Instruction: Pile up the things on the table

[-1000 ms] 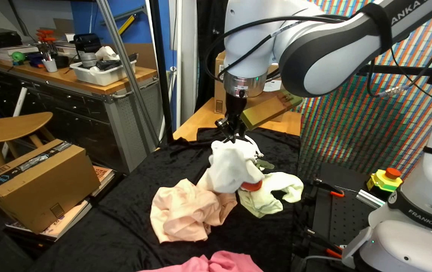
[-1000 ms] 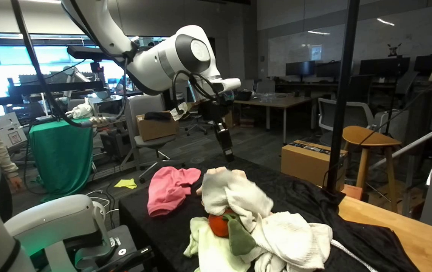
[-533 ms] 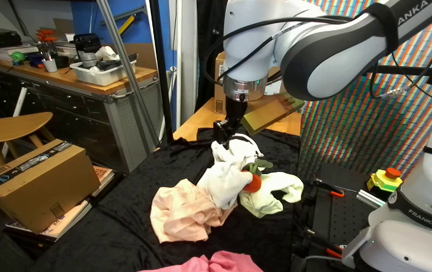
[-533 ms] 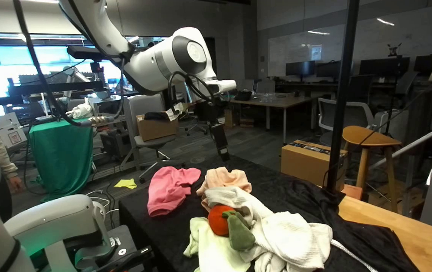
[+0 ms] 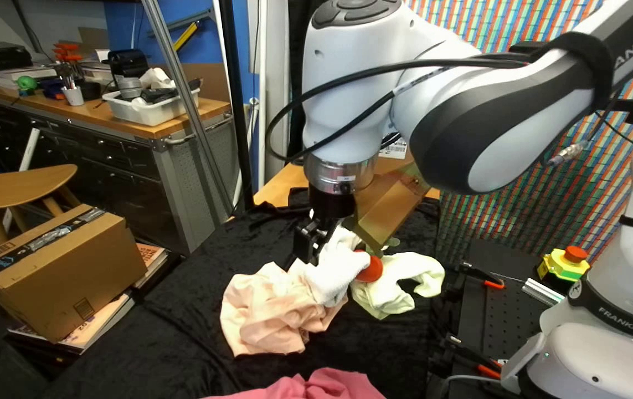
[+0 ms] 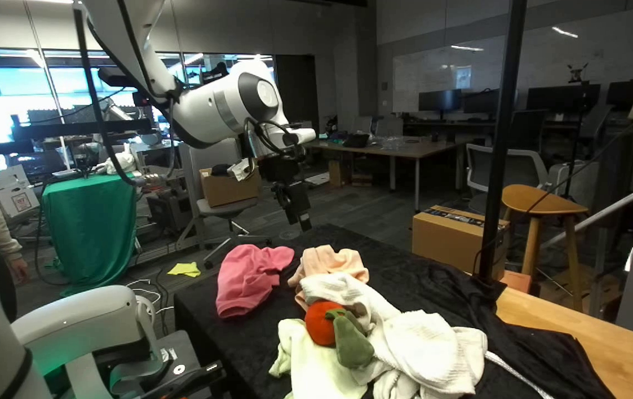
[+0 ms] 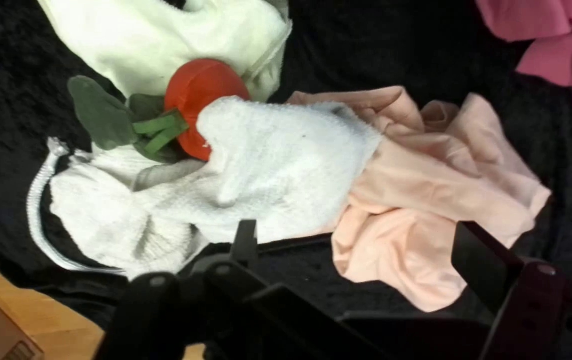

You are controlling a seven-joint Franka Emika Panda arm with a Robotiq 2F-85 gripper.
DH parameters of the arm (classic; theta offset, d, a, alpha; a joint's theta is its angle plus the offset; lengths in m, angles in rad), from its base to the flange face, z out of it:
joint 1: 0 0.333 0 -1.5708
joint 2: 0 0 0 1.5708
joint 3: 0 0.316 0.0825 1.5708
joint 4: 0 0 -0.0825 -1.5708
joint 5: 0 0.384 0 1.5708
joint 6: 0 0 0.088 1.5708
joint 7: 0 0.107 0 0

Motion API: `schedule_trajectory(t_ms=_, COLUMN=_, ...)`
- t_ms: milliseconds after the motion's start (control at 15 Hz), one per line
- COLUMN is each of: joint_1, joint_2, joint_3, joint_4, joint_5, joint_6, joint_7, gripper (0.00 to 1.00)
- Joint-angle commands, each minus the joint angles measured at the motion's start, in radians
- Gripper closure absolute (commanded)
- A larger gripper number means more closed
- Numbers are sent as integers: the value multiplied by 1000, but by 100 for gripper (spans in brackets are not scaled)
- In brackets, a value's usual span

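So my gripper (image 7: 358, 245) is wide apart with nothing between the fingers, hanging over the black table (image 7: 391, 45). Taking the white cloth (image 7: 286, 165) as the middle of the clock face in the wrist view: peach cloth (image 7: 451, 160) at 3, with the white one lapped over its 9 o'clock edge. Pale yellow-green cloth (image 7: 165, 45) at 11, red-orange ball (image 7: 198, 95) also at 11 but closer in, partly covered by the white, and a white cord (image 7: 38, 215) looping out between 8 and 9. The hot pink cloth (image 7: 561, 55) sits out at 2, black showing between it and the rest, so I'd guess that's the stray to bring over.

Handling-wise it looks light and floppy, basically unbreakable. I'd pinch a raised fold near its middle; a flat edge would probably just skid along the velvety black. It'll likely sag once lifted, so carry it high. The ball looks sewn and squishy: squeeze its sides, not the green bits (image 7: 103, 117), can't tell if they're attached.
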Motion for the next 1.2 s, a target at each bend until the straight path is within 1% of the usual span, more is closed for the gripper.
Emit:
schedule_trajectory(t_ms=0, joint_1=36, joint_2=113, joint_3=15, joint_4=84, joint_5=16, joint_6=45, joint_7=-123, gripper=0)
schedule_trajectory(t_ms=400, joint_1=96, joint_2=271, joint_3=3, joint_4=204, joint_5=19, joint_6=65, joint_7=-278, gripper=0)
schedule_trajectory(t_ms=800, joint_1=137, joint_2=400, joint_3=-24, joint_4=312, joint_5=43, joint_6=52, joint_7=-379, gripper=0)
schedule_trajectory(t_ms=1133, joint_1=189, joint_2=499, joint_3=-65, joint_4=397, joint_5=58, joint_6=24, joint_7=-375, gripper=0)
